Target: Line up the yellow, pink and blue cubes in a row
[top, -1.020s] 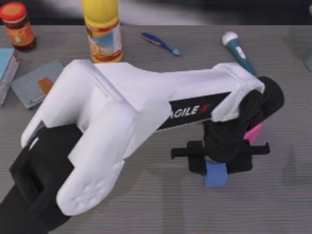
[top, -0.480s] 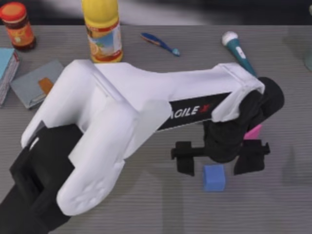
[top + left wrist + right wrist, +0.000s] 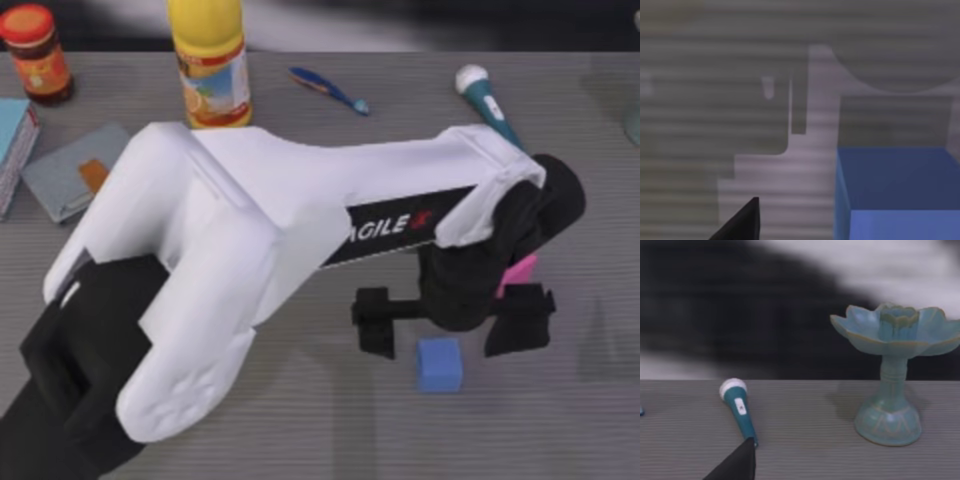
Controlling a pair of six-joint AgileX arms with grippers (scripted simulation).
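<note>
The light blue cube (image 3: pixel 440 364) rests on the table right of centre, towards the front. My left gripper (image 3: pixel 445 338) hovers just above and behind it, open, with a black finger on each side and nothing between them. In the left wrist view the blue cube (image 3: pixel 897 192) fills the near corner, beside one dark fingertip (image 3: pixel 742 222). A corner of the pink cube (image 3: pixel 518 272) shows behind the left wrist. The yellow cube is hidden. My right gripper (image 3: pixel 782 472) is outside the top view and stands open, facing the back right of the table.
Along the back edge stand a yellow juice bottle (image 3: pixel 210 60), a red-lidded jar (image 3: pixel 35 50), a blue toothbrush (image 3: pixel 328 90) and a teal microphone (image 3: pixel 488 100). A grey wallet (image 3: pixel 75 170) lies at the left. A teal pedestal dish (image 3: pixel 892 375) stands at the far right.
The left gripper was shut on the blue cube a second ago. Its fingers have since spread apart, and the cube now sits free on the table.
</note>
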